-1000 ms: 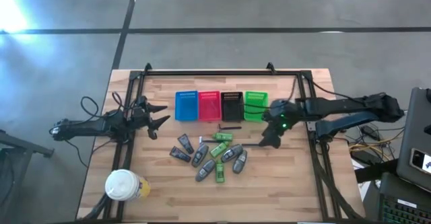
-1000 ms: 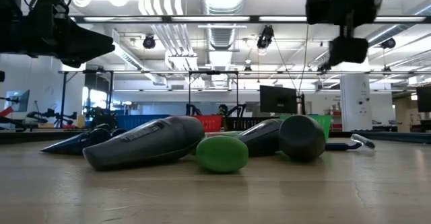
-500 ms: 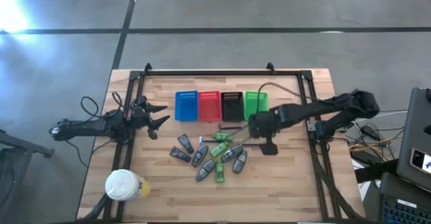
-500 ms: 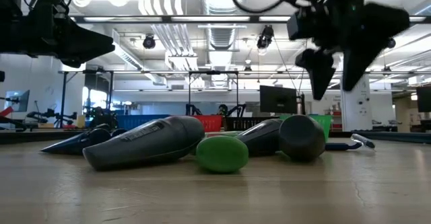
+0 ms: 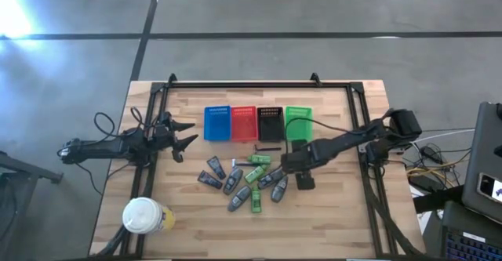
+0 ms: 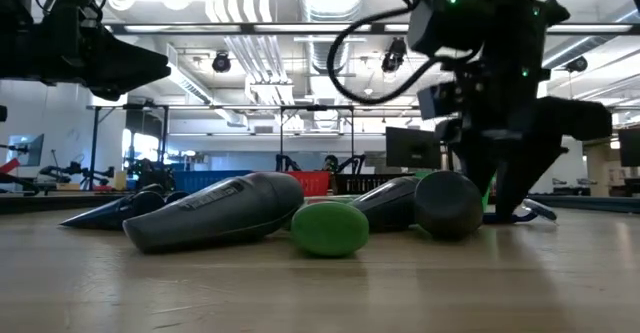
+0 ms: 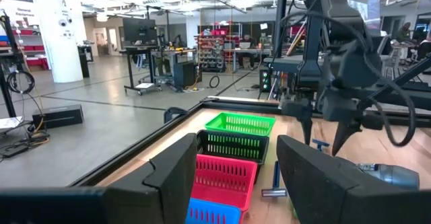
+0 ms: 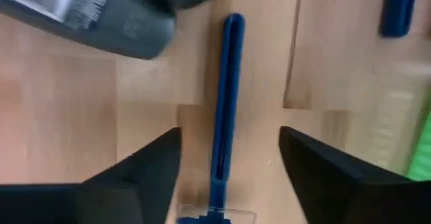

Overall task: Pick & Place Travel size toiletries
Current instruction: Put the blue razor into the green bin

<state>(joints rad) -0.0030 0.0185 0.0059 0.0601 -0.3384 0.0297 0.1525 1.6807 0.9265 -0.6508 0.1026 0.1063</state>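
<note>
Since one second ago, the right end effector [image 5: 289, 164] has been lowered towards the worktop at the right edge of the heap of toiletries [image 5: 249, 179]. From above, the right arm is seen stretched low and leftwards from its base at the worktop's right edge. In the low view its fingers [image 6: 520, 178] point down, spread apart, with their tips close to the wood just behind a grey tube [image 6: 448, 205]. The right wrist view supplies what the others hide: a thin dark blue stick [image 8: 225, 103] lies on the wood between the two spread fingers [image 8: 128, 177], untouched by either, with a grey tube end [image 8: 94, 15] just beside it. The left end effector [image 5: 185, 134] hovers above the worktop's left side, near the blue basket [image 5: 217, 123], its fingers wide apart and empty. In the left wrist view the red basket [image 7: 225, 173], black basket [image 7: 232, 145] and green basket are seen in a row, with the right arm beyond them. Grey, green and dark tubes lie clustered at the worktop's centre, below the baskets; a white-lidded cup [image 5: 142, 215] stands at the near left corner.
</note>
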